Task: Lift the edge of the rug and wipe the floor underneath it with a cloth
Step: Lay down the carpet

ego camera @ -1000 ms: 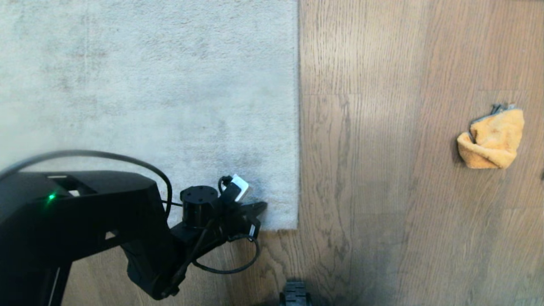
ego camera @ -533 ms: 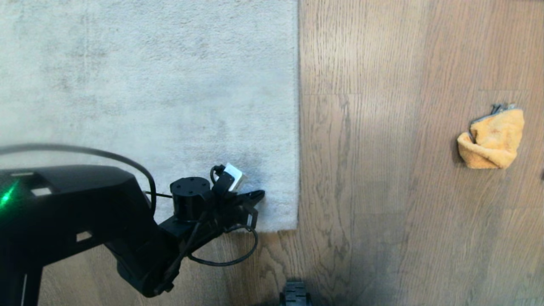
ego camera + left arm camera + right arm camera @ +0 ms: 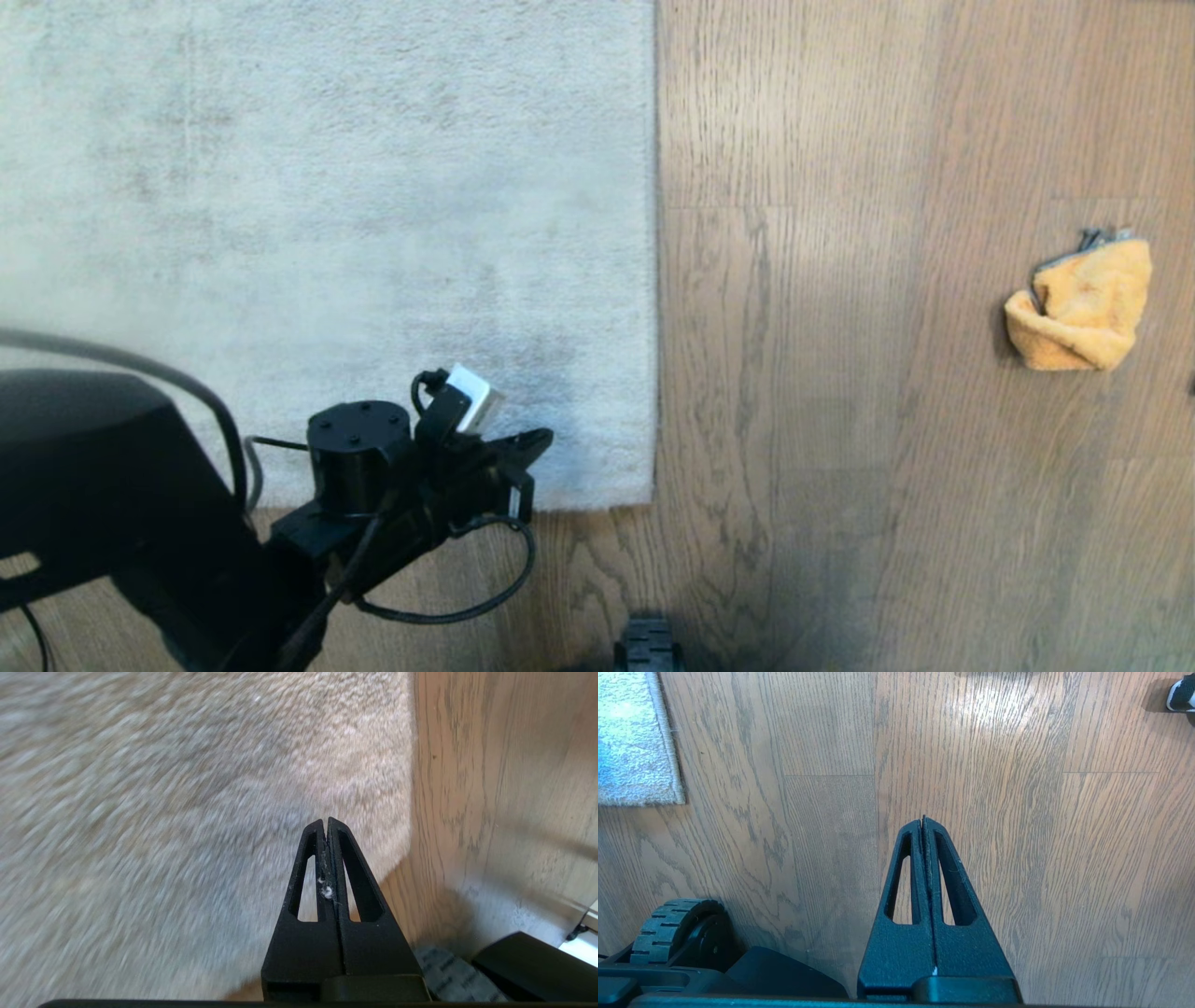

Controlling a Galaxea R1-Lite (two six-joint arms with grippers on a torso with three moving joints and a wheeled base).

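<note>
The pale grey rug lies flat on the brown wood floor (image 3: pixel 840 373); its straight rug edge (image 3: pixel 655 280) runs down the middle of the head view to the near corner (image 3: pixel 644 499). My left gripper (image 3: pixel 546 437) hovers over that near corner, shut, with only bits of lint between its fingers (image 3: pixel 310 858). In the left wrist view the rug (image 3: pixel 187 812) fills most of the picture. The orange-yellow cloth (image 3: pixel 1081 306) lies crumpled on the floor far to the right. My right gripper (image 3: pixel 923 820) is parked over bare floor (image 3: pixel 1017 835), shut and empty.
The robot's base wheel (image 3: pixel 649 646) shows at the bottom centre of the head view, and a wheel (image 3: pixel 668 928) in the right wrist view. A shoe tip (image 3: pixel 1181 695) sits at the far corner there. The rug corner (image 3: pixel 640 756) is also visible.
My left arm has drawn back toward the robot and to the left, its gripper sliding away from the rug's right edge. Gripper stays shut. Rug and cloth have not moved.
</note>
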